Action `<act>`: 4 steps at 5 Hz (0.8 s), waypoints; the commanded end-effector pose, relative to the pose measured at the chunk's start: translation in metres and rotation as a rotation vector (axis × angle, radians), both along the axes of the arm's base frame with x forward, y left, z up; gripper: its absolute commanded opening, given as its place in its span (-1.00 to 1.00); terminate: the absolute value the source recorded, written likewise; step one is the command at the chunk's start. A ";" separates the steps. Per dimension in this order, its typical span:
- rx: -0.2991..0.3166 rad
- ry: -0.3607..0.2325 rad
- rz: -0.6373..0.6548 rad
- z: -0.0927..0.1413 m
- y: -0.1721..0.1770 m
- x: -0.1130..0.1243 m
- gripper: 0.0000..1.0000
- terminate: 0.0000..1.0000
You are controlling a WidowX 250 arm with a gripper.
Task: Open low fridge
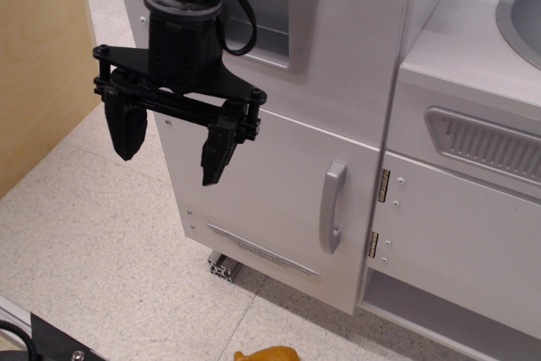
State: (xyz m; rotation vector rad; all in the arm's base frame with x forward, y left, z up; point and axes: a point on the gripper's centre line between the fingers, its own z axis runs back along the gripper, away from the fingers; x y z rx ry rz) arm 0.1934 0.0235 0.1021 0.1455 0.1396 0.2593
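Note:
The low fridge door (270, 192) is a silver-white panel, closed, with a curved vertical grey handle (332, 206) on its right side and a thin embossed strip (260, 248) near the bottom. My black gripper (173, 148) hangs in front of the door's upper left part, to the left of the handle and apart from it. Its two fingers (217, 154) are spread open and hold nothing.
Above the door is a panel with a recessed dispenser (269, 19). To the right is a ribbed grey vent panel (486, 143) and a sink (520, 14). A wooden board (38, 57) stands at the left. A yellow object (269, 353) lies on the speckled floor.

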 end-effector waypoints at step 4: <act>-0.099 -0.137 -0.170 -0.063 -0.060 0.060 1.00 -1.00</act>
